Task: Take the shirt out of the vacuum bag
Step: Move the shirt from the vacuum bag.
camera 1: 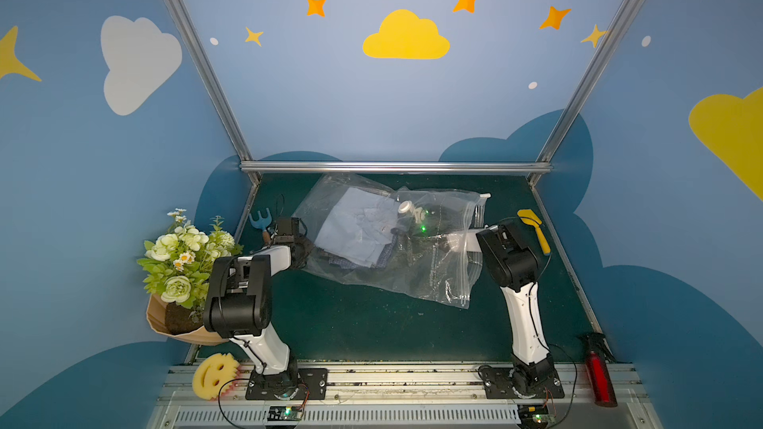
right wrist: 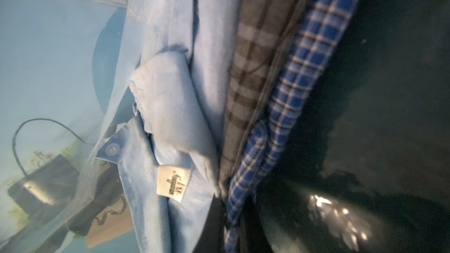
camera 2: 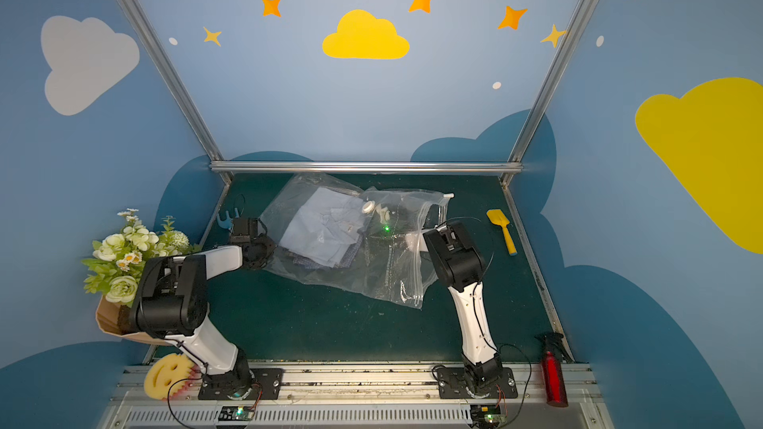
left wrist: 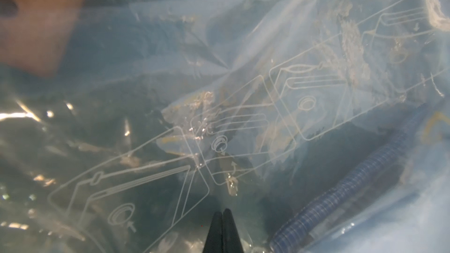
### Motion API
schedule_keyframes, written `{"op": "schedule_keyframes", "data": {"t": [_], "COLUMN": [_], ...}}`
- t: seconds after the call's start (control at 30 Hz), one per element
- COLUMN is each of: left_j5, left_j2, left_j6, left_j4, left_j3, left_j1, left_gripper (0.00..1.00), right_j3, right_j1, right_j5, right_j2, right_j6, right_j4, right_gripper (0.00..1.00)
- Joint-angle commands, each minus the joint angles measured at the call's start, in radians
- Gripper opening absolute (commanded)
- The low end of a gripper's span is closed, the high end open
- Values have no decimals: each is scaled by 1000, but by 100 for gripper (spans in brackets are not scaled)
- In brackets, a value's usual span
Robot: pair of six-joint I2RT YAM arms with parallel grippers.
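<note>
Right wrist view shows the folded stack up close: light blue shirt (right wrist: 170, 108) with a white neck label (right wrist: 173, 182), grey plaid fabric (right wrist: 253, 69) against it, then blue checked fabric (right wrist: 311, 52).

In both top views the vacuum bag (camera 1: 433, 278) lies on the green table (camera 1: 371, 336), rear centre. The clothes sit toward its closed end and the round white valve (camera 1: 406, 207) is on top. The shirt is fully inside.

Judged step: reach-in and grab.
- **Right arm** (camera 1: 512, 257) is stretched low, with the forearm entering through the zip-seal edge (camera 1: 470, 249). The right gripper (camera 1: 396, 233) is deep in the bag at the stack. Its jaws are closed, but the frames don't show whether cloth is between them.
- **Left arm** (camera 1: 247, 282) is folded at the elbow, wrist low at the bag's closed end. The left gripper (left wrist: 222, 215) has its jaws shut tip to tip at the film. It is probably pinching the film as an anchor, but that can't be confirmed.

The next move calls for a confirmed hold on the shirt. After that comes a straight pull back out through the mouth, with the left side holding the bag down.

Risk: the other garments drag along.
</note>
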Motion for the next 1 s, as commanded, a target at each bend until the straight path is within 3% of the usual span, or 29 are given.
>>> {"op": "schedule_keyframes", "data": {"t": [0.0,0.17,0.43,0.73,0.97], "left_j5": [13,1,7,11,11], "left_j2": [28,85,92,90,83], "left_j6": [13,6,1,2,-2], "left_j4": [-28,-132,-136,-127,-117], "left_j3": [40,120,123,117,107], "left_j1": [4,3,4,4,6], "left_gripper": [4,3,3,4,3], "right_j3": [-39,-47,-141,-207,-302], "right_j1": [-9,-18,-57,-71,-102], "right_j5": [18,-6,13,-28,-7], "right_j2": [-28,-67,-155,-146,-233], "right_j6": [-43,-88,-127,-85,-110], "right_j4": [-167,-246,-297,-195,-230], "right_gripper": [0,0,0,0,0]}}
